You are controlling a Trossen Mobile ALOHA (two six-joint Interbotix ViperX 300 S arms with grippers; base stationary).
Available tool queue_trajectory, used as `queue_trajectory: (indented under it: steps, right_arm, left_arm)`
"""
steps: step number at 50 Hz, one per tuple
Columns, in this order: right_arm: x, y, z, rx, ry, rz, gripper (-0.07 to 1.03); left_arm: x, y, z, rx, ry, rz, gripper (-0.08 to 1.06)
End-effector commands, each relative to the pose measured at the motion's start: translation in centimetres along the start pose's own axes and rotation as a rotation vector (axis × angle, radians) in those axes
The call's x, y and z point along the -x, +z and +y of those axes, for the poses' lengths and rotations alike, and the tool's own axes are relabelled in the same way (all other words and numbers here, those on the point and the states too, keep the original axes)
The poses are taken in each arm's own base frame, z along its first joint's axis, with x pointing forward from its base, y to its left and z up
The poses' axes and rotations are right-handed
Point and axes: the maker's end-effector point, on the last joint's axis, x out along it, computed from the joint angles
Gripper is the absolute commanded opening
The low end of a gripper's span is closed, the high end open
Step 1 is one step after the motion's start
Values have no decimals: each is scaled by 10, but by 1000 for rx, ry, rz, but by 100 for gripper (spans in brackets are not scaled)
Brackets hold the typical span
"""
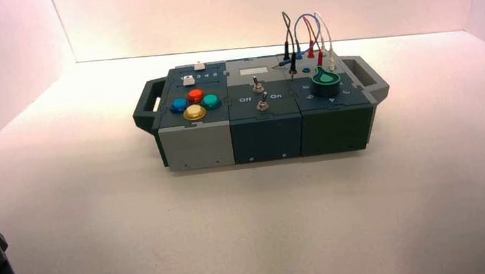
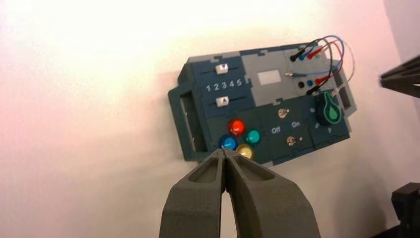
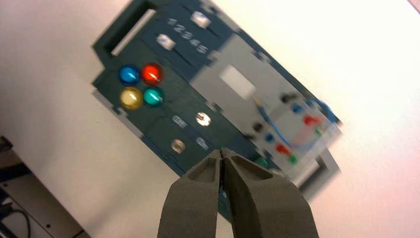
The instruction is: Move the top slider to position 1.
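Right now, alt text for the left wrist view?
The left gripper, fingers shut, hangs above the table short of the box. On its dark blue panel the top slider sits above numerals 1 to 5, near the 3; four coloured buttons lie nearest the gripper.

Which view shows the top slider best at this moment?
The left wrist view: the top slider shows sharply there, its white cap above the numerals 2 and 3. The high view shows only a tiny cap at the box's back edge, numerals hard to read. The right wrist view shows it blurred.
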Motion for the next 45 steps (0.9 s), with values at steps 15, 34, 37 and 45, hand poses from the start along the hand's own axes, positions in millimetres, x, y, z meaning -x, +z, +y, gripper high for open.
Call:
queue_trajectory:
  steps: [15,34,37,45]
  right_arm:
    - [38,-33,-41,-175,-70,-80,-2]
    - [38,-66,-60,-361,-135,-110,-2]
    - [43,-67,-61,-381,-142,-151,-2]
    - [57,-71,-57,-377,-150,-217,-2]
  left_arm:
    - [-31,44,-7,-116,103,-11,-3]
    - [-59,74,-20,-111,167,-14,-3]
    - [-67,77,-23,-95,159,-29,-3]
    - [-88,73,-31,-99,134,-45,-3]
